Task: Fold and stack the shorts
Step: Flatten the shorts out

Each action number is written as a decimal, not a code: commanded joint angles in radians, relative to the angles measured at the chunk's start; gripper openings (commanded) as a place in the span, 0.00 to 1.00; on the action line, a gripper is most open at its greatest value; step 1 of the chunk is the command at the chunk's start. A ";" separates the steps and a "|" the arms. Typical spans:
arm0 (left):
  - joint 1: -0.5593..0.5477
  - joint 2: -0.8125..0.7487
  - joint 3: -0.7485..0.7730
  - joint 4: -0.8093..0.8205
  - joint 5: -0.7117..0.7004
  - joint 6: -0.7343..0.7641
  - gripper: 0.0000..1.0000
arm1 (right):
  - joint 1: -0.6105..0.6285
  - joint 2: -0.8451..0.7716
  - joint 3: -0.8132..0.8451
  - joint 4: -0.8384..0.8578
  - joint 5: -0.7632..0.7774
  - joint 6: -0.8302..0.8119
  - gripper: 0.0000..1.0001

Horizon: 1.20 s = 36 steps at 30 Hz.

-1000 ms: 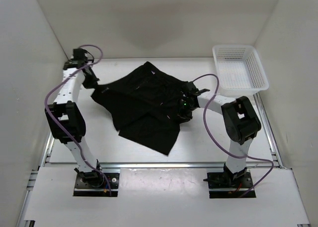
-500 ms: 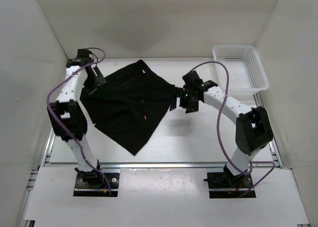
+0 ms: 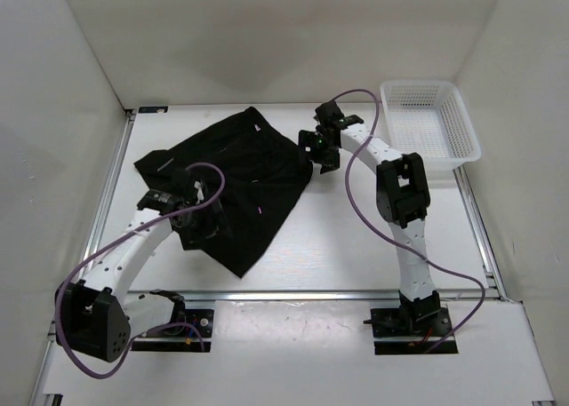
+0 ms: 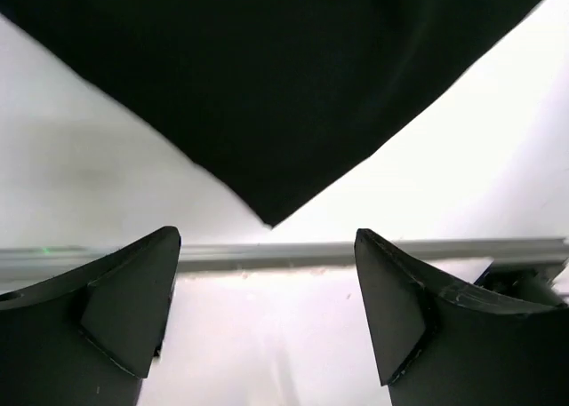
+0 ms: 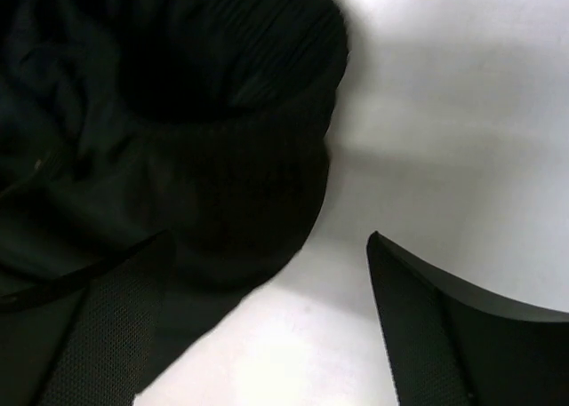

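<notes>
The black shorts lie spread flat on the white table, left of the middle, with one corner pointing toward the front edge. My left gripper hovers open over their near left part. In the left wrist view that front corner of the shorts lies just ahead of the left gripper, with nothing between the fingers. My right gripper stands open at the shorts' right edge. In the right wrist view a rounded fold of the shorts reaches between the spread fingers of the right gripper, and nothing is gripped.
A white mesh basket stands at the back right corner with nothing in it. A metal rail runs along the table's front edge, and it shows as a grey rail in the left wrist view. White walls enclose three sides.
Both grippers have opened and let go of the shorts, which now lie flat. The left arm swung from the back left toward the front; the right gripper moved toward the back.
</notes>
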 commanded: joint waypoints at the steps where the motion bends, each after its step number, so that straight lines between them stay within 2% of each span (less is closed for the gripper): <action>1: -0.049 -0.028 -0.063 0.051 0.070 -0.079 0.91 | -0.024 0.066 0.114 -0.015 -0.037 0.001 0.91; 3: -0.094 -0.028 -0.120 0.060 0.070 -0.130 0.91 | -0.024 0.105 0.142 -0.004 -0.070 0.010 0.83; 4: -0.104 -0.037 -0.143 0.078 0.061 -0.150 0.91 | -0.024 0.105 0.142 -0.004 -0.070 0.010 0.69; 7: -0.152 -0.037 -0.241 0.172 0.078 -0.239 0.91 | -0.024 0.105 0.142 0.037 -0.107 0.022 0.37; 8: -0.163 -0.014 -0.259 0.196 0.078 -0.253 0.91 | -0.024 0.105 0.142 0.038 -0.107 0.022 0.18; 11: -0.181 0.065 -0.280 0.224 0.066 -0.274 0.88 | -0.024 0.059 0.090 0.038 -0.097 0.022 0.00; 13: -0.212 0.104 -0.280 0.267 0.066 -0.285 0.85 | -0.024 0.027 0.046 0.038 -0.075 0.033 0.00; 16: -0.258 0.193 -0.241 0.304 0.037 -0.313 0.70 | -0.033 -0.041 -0.063 0.068 -0.075 0.058 0.00; 17: -0.258 0.249 -0.225 0.304 0.008 -0.313 0.51 | -0.034 -0.071 -0.088 0.068 -0.060 0.074 0.00; 20: -0.272 0.329 -0.169 0.304 -0.016 -0.297 0.10 | -0.034 -0.139 -0.195 0.068 -0.037 0.099 0.00; 23: -0.272 0.359 -0.125 0.287 -0.016 -0.270 0.10 | -0.043 -0.244 -0.324 0.079 0.009 0.108 0.00; 24: -0.272 0.321 -0.103 0.263 -0.058 -0.261 0.10 | -0.043 -0.277 -0.395 0.079 0.025 0.108 0.00; 25: -0.272 0.299 -0.076 0.181 -0.095 -0.260 0.10 | -0.043 -0.313 -0.431 0.079 0.040 0.117 0.00; 28: -0.243 0.221 0.076 0.057 -0.233 -0.201 0.10 | -0.081 -0.467 -0.552 0.045 0.085 0.117 0.00; 31: -0.183 0.210 0.243 -0.026 -0.276 -0.098 0.10 | -0.135 -0.661 -0.655 0.022 0.069 0.098 0.00; 36: -0.141 0.271 0.502 -0.109 -0.296 0.000 0.10 | -0.144 -0.788 -0.714 -0.091 0.069 0.099 0.00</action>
